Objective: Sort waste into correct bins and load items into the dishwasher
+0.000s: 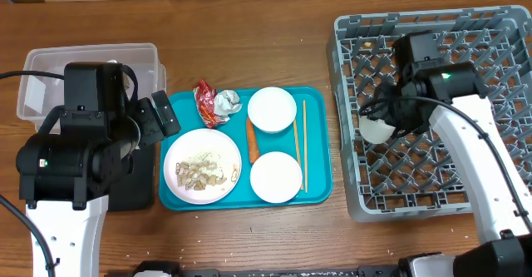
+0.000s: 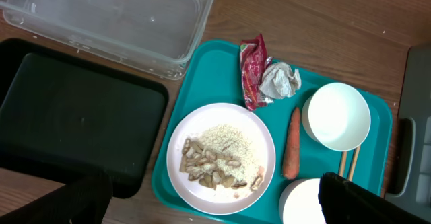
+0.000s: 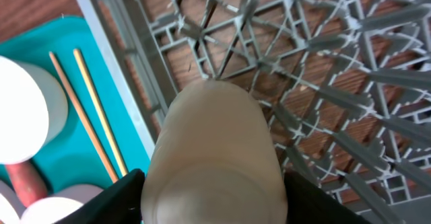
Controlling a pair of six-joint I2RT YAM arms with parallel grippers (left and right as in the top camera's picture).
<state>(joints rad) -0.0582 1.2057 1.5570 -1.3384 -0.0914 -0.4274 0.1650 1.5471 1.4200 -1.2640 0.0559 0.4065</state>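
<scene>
Right wrist view: the right gripper (image 3: 212, 204) is opening around a cream cup (image 3: 212, 150), one dark finger to each side. The cup's long axis runs up the frame, away from the camera, and which end is the mouth cannot be told. It hangs over the left edge of the grey dish rack (image 3: 323, 62), just beside the teal tray (image 3: 60, 158), where two chopsticks (image 3: 94, 109) lie side by side.

The overhead view alone shows the whole rack, with the cup near the middle of its left side.

The left gripper (image 2: 225, 200) hovers wide open just left of the tray, holding nothing. On the tray sit a plate (image 2: 266, 133) of rice and food scraps, two white bowls (image 1: 272, 109), a carrot (image 2: 291, 144) lying lengthwise between them, a red wrapper (image 2: 252, 69) and a crumpled tissue (image 2: 281, 80) touching it. A clear bin (image 2: 182, 62) and a black bin (image 2: 67, 116) stand left of the tray.
</scene>
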